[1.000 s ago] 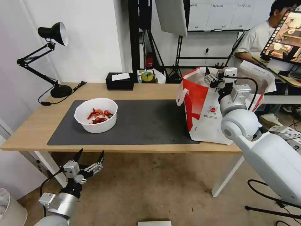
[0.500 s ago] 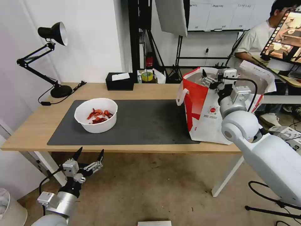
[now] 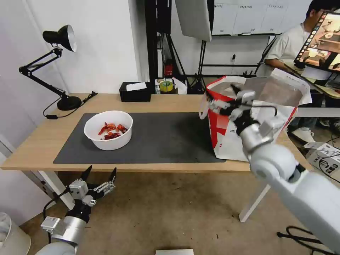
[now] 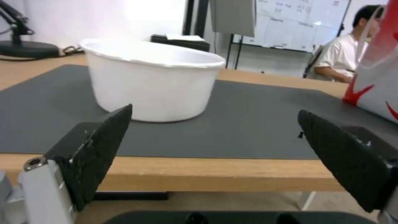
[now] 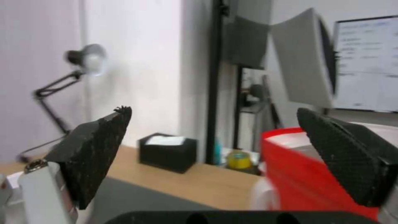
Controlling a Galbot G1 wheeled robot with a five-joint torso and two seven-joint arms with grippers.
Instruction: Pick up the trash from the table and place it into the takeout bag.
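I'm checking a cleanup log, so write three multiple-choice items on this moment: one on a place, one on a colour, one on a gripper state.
1. Where does the white bowl of crayfish shells sit?
A. on the dark grey mat
B. inside the takeout bag
C. on the floor

2. What colour is the tissue box?
A. white
B. black
C. red

3. How are the left gripper's fingers?
A. shut on the bowl
B. shut on nothing
C. open, empty

Key:
1 A, the bowl stands on the mat's left part.
2 B, a black box holds white tissue.
3 C, the fingers stand spread below the table edge.
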